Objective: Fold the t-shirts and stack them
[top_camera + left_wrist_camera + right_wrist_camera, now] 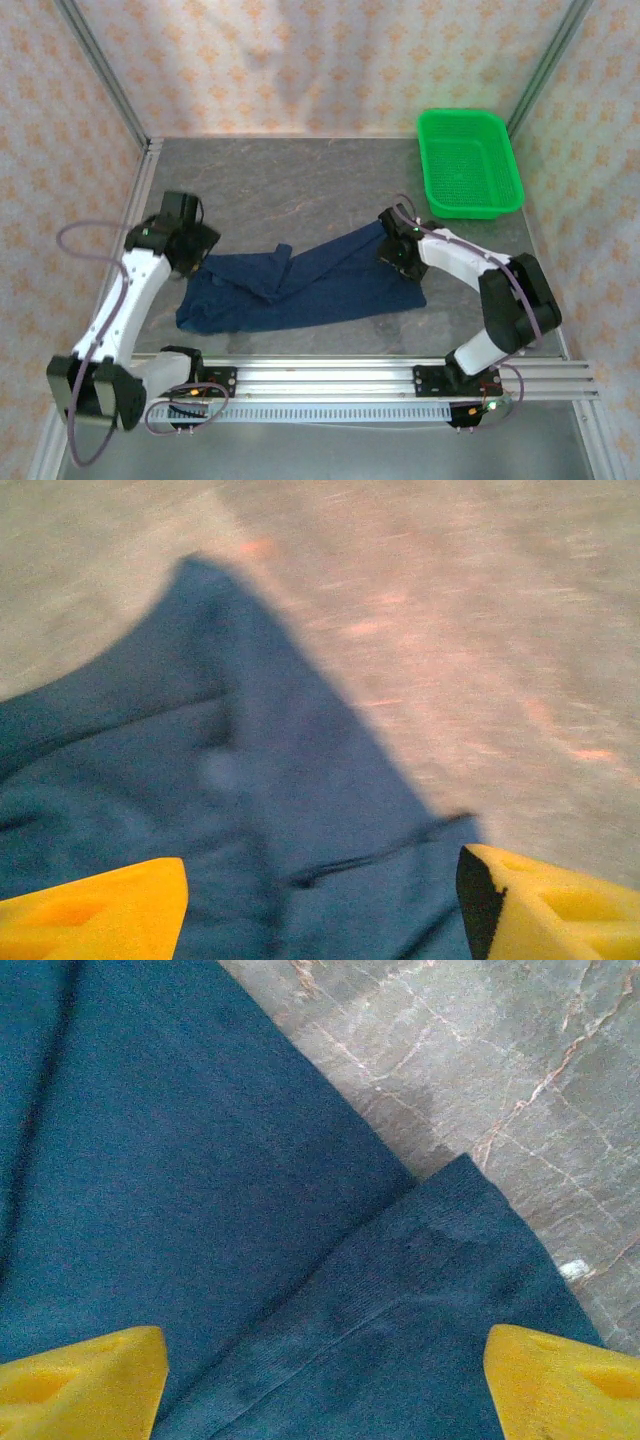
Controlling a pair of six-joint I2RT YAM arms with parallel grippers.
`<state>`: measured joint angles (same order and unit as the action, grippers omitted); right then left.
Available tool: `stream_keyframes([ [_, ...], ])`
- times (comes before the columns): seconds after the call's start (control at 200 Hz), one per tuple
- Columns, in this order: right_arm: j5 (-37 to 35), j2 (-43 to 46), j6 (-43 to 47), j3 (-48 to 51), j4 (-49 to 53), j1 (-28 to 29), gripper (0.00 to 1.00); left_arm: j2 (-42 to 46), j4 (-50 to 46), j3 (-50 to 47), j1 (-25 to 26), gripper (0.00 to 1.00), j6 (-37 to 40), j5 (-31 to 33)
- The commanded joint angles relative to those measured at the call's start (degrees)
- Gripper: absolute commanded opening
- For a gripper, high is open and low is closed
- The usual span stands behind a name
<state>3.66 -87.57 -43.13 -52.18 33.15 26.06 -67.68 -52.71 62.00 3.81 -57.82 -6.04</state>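
Left gripper (320, 910) is spread wide, its two yellow fingertips (90, 910) far apart with nothing pinched between them. The dark navy t-shirt (250, 810) lies under and ahead of it. That wrist view is blurred, so seams and folds read only as soft dark lines, and I cannot tell whether the tips touch the cloth.

The right gripper (320, 1385) is likewise spread and grips nothing. A ribbed, hemmed corner of the t-shirt (200, 1160) lies between its fingers (565, 1380), over a flat layer of the same fabric.

From above, the wrist bodies hide the tips of both the left gripper (200, 245) and the right gripper (395, 245). The t-shirt (320, 285) stretches rumpled between them, one flap folded over near its middle.

A bright green mesh basket (468, 165) sits well beyond the right gripper, on its outer side. The table (300, 190) is grey stone-patterned with pale veins.
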Motion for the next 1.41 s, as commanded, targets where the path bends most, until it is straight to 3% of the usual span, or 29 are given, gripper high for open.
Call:
stream_keyframes([
  [0.0, 2.0, 3.9, 5.9, -2.2, -0.8, -0.2, 0.89, -12.6, 1.0, 10.0, 2.3, 0.73, 17.2, -6.1],
  [0.125, 6.8, 7.3, 12.1, -2.6, -2.0, -0.2, 0.94, -26.8, -3.3, 18.5, 3.7, 0.7, 30.7, -10.8],
  [0.205, 9.7, 9.3, 14.5, -2.6, -2.2, -0.2, 0.94, -32.7, -3.5, 20.8, 4.2, 0.67, 34.9, -14.4],
  [0.34, 12.6, 11.3, 15.5, -1.8, -2.2, -0.2, 0.94, -40.8, -4.8, 25.4, 6.9, 0.6, 39.4, -15.0],
  [0.625, 13.1, 13.3, 14.7, -0.6, -2.1, -0.2, 0.94, -51.0, -3.4, 29.1, 10.1, 0.43, 39.1, -15.2],
  [0.846, 13.4, 14.8, 13.8, 0.7, -3.2, -0.2, 0.94, -51.4, 0.1, 26.3, 10.8, 0.42, 38.9, -15.2],
  [1.186, 14.2, 15.4, 13.1, 1.5, -4.2, -0.2, 0.93, -58.9, -1.3, 32.8, 14.5, 0.37, 39.8, -14.1],
  [1.281, 13.9, 16.0, 13.0, 2.0, -4.1, -0.2, 0.93, -60.1, -1.9, 33.9, 15.1, 0.28, 40.2, -14.0],
  [1.401, 13.8, 16.3, 12.8, 2.3, -4.3, -0.2, 0.93, -59.6, -1.2, 35.3, 15.2, 0.06, 39.9, -15.1],
])
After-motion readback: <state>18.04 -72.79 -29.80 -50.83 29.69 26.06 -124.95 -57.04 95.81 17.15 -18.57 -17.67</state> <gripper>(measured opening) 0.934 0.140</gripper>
